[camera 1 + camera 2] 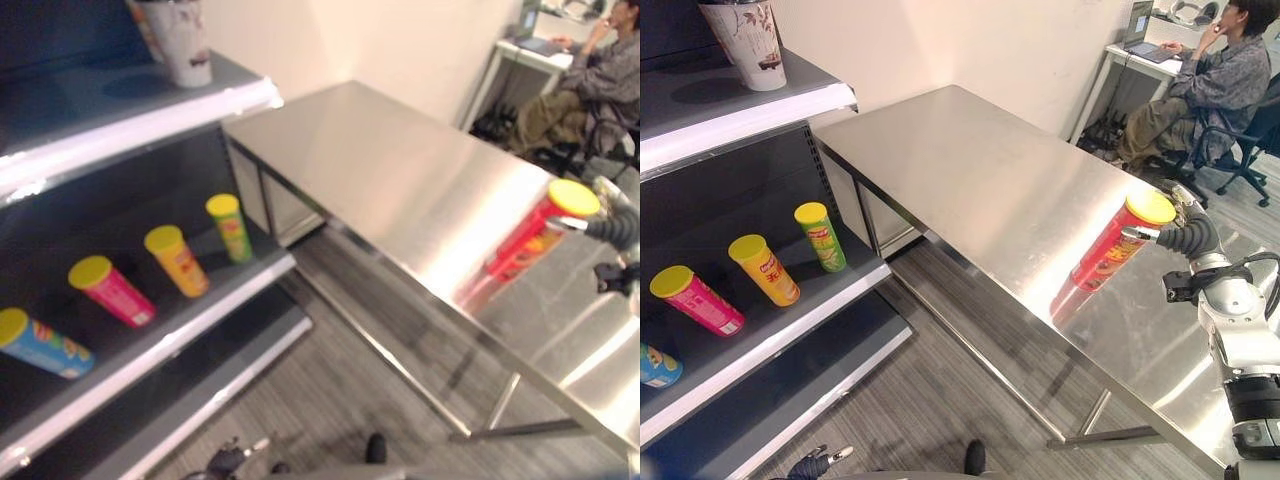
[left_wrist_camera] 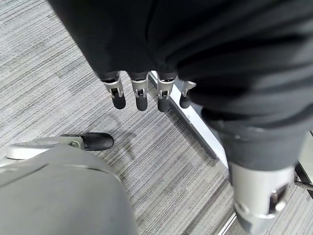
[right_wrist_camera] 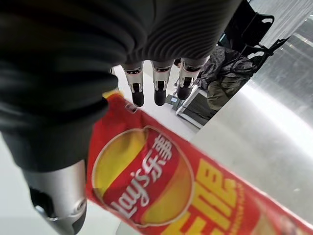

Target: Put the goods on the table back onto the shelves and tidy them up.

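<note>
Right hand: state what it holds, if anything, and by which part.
The right hand holds nothing yet; it is open at the red chip canister near its yellow-lidded top end, standing on the steel table.

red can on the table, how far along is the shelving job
Four cans, including the green can and the orange can, already stand on the shelf. The right hand is at the red can, which stands on the table. Carrying it over remains. The left hand hangs open.
</note>
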Tool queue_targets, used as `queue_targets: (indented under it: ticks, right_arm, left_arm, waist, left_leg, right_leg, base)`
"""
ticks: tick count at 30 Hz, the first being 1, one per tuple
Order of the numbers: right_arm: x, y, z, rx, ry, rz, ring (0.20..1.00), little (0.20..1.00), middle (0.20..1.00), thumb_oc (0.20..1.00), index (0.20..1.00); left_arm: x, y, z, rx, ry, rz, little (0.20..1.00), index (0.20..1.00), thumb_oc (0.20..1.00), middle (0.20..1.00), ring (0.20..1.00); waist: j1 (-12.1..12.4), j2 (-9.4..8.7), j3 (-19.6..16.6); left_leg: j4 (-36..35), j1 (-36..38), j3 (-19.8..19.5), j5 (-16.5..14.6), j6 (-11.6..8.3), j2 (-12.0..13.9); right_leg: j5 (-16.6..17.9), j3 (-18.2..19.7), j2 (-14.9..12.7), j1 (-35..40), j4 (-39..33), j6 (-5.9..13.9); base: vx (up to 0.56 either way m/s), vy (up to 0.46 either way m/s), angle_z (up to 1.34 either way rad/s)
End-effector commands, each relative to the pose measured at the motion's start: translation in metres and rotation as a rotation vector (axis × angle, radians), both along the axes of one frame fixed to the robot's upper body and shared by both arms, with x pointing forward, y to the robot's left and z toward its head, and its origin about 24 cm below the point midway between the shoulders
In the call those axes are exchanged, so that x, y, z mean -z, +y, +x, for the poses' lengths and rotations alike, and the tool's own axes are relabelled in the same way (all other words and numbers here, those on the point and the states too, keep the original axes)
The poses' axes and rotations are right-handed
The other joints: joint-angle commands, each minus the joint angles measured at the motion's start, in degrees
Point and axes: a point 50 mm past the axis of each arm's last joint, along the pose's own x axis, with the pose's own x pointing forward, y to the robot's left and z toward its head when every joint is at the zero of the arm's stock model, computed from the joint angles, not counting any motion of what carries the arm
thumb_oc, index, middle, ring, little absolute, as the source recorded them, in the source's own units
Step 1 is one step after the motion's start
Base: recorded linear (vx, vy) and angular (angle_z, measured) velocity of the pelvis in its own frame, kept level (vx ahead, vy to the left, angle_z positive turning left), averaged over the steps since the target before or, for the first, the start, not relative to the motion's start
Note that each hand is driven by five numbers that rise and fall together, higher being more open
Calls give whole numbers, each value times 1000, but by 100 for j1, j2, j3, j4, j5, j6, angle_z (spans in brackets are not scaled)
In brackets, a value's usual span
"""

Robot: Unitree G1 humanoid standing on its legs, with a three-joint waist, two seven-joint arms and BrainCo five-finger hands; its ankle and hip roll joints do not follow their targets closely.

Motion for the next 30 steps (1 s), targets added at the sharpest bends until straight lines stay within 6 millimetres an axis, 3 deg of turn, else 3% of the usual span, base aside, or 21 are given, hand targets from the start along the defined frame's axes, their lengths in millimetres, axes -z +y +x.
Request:
queue_targets:
  ticks: [1,9,10,11,12,24,28,30]
  right_arm:
    - [-27,3,13,-12,-78,-60,1000,1000,1000,1000,1000]
    - [-24,3,14,-30,-20,-108,1000,1000,1000,1000,1000]
    - [-24,2,14,-38,3,-133,482,482,482,482,482]
    - [-24,2,14,-38,3,-133,291,291,291,291,291]
    - [-23,2,14,-44,12,-134,200,200,200,200,200]
    - [-35,4,11,-38,-56,-129,200,200,200,200,200]
    - [-41,17,10,-35,-203,-13,200,200,200,200,200]
    - [-54,35,8,-52,-375,105,200,200,200,200,200]
  left_arm:
    - [-4,4,15,22,-34,26,1000,1000,1000,1000,1000]
    - [-4,5,15,24,-32,27,1000,1000,1000,1000,1000]
    - [-4,6,16,24,-31,29,1000,1000,1000,1000,1000]
    - [-4,6,16,24,-31,29,1000,1000,1000,1000,1000]
    - [-4,5,15,25,-30,28,1000,1000,1000,1000,1000]
    - [-4,5,18,19,-36,29,1000,1000,1000,1000,1000]
    - [-5,7,18,-1,-43,30,1000,1000,1000,1000,1000]
    - [-5,7,17,-7,-47,36,1000,1000,1000,1000,1000]
  waist:
    - [201,-35,-110]
    - [215,-80,-49]
    - [211,-93,-33]
    - [210,-92,-32]
    - [209,-93,-31]
    - [176,-69,-37]
    - [204,-35,-90]
    - [257,28,-113]
  left_leg:
    - [5,-463,-177,4,-32,-22]
    - [5,-469,-180,7,-36,-16]
    - [5,-467,-178,5,-36,-13]
    - [5,-466,-178,5,-36,-13]
    - [5,-468,-180,2,-36,-13]
    - [5,-444,-175,-9,-29,-9]
    - [5,-436,-183,-6,-18,-34]
    - [5,-434,-198,1,-10,-96]
  right_leg:
    - [-442,229,-212,419,15,-141]
    - [-429,232,-209,426,15,-138]
    - [-419,238,-212,429,15,-136]
    - [-419,238,-212,429,15,-136]
    - [-417,236,-213,431,15,-137]
    - [-410,226,-220,447,15,-135]
    - [-410,208,-255,443,15,-142]
    - [-421,165,-325,431,15,-155]
  base:
    - [2,2,4]
    - [0,0,0]
    - [0,0,0]
    - [0,0,0]
    - [0,0,0]
    - [0,0,0]
    - [11,47,0]
    - [6,94,1]
